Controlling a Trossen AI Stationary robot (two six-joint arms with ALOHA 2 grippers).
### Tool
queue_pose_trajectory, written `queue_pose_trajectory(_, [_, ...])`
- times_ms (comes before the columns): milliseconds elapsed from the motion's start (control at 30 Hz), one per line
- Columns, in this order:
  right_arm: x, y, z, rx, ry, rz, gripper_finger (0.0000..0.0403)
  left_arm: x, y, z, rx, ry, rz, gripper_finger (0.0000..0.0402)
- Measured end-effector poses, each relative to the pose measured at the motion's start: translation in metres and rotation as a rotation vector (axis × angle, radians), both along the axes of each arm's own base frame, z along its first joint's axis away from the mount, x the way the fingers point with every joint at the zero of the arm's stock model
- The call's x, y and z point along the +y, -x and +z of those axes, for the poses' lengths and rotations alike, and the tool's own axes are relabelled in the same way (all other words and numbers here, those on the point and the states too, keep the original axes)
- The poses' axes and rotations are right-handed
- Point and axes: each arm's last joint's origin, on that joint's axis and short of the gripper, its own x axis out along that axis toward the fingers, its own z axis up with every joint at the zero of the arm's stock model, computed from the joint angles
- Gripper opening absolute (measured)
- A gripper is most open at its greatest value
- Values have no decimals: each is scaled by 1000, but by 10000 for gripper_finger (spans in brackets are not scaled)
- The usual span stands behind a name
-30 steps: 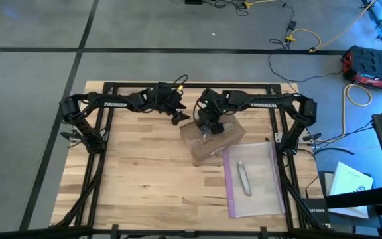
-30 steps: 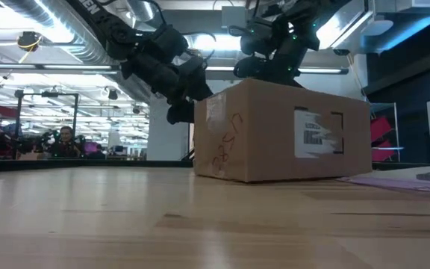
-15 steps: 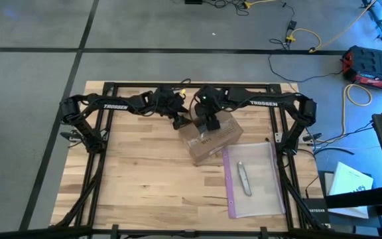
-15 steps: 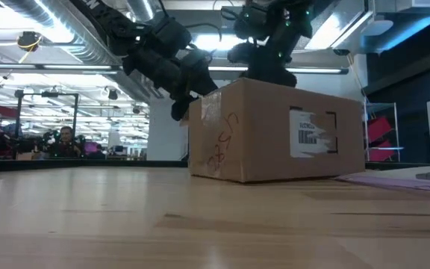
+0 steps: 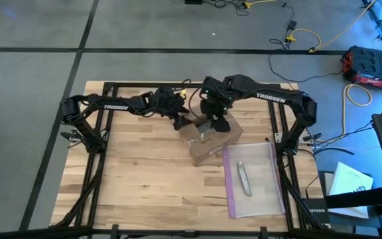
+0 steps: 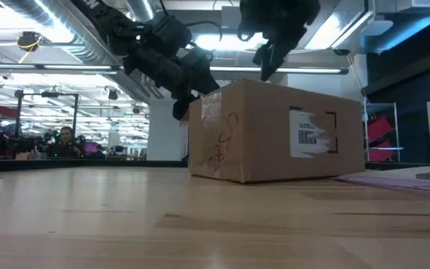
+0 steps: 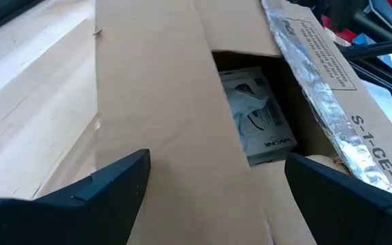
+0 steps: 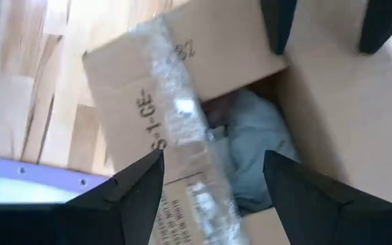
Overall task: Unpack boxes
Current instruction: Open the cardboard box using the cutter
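A brown cardboard box [image 5: 211, 138] sits on its base on the wooden table, toward the far middle. Its top flaps are parted by a gap. Through the gap a pale packet [image 7: 257, 126] shows inside. A strip of clear tape [image 8: 182, 109] runs along one flap. My left gripper [image 7: 216, 184] is open at the box's far-left upper edge [image 6: 192, 101], with a flap between its fingers. Above the box top my right gripper [image 6: 267, 63] hangs open, pointing down into the gap [image 8: 213, 184]. My left gripper stands open over the box's far-left upper edge, slanting down from the table's left. I cannot tell whether its fingertips touch the cardboard.
A clear plastic bag with a purple zip edge [image 5: 254, 179] lies flat to the right of the box, with a small grey tool [image 5: 244, 178] on it. Bare wood stretches across the table's near and left parts. A person sits far off in the room [image 6: 66, 138].
My right gripper has come up off the box's top and tipped to point more steeply down. My left gripper has edged in toward the box. The box has slid a little toward the table's left and stays flat on its base.
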Motion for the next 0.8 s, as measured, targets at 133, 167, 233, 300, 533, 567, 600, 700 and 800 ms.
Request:
queue_pose_trajectory(133, [-4, -7, -19, 48, 11, -8, 237, -4, -2, -2, 11, -40, -2, 328])
queue_pose_trajectory(167, [-5, -10, -25, 65, 8, -8, 237, -5, -3, -2, 11, -46, -7, 328])
queue_pose_trajectory(233, [-6, -14, -34, 91, -2, -8, 237, -6, -3, -2, 11, -54, -14, 328])
queue_pose_trajectory(300, [-7, -17, -42, 119, -34, -2, 237, -7, -3, -2, 12, -56, -18, 328])
queue_pose_trajectory(533, [-6, -22, -63, 208, -126, 9, 237, -12, -6, -4, 24, -66, -19, 328])
queue_pose_trajectory(567, [-6, -21, -64, 220, -136, 8, 237, -12, -7, -6, 26, -68, -21, 328])
queue_pose_trajectory(600, [-6, -21, -64, 225, -143, 9, 237, -13, -7, -7, 29, -67, -24, 328])
queue_pose_trajectory(700, [-3, -18, -63, 250, -196, 14, 237, -13, -9, -13, 52, -60, -28, 328])
queue_pose_trajectory(800, [-2, -15, -61, 272, -232, 22, 237, -12, -11, -20, 65, -56, -27, 328])
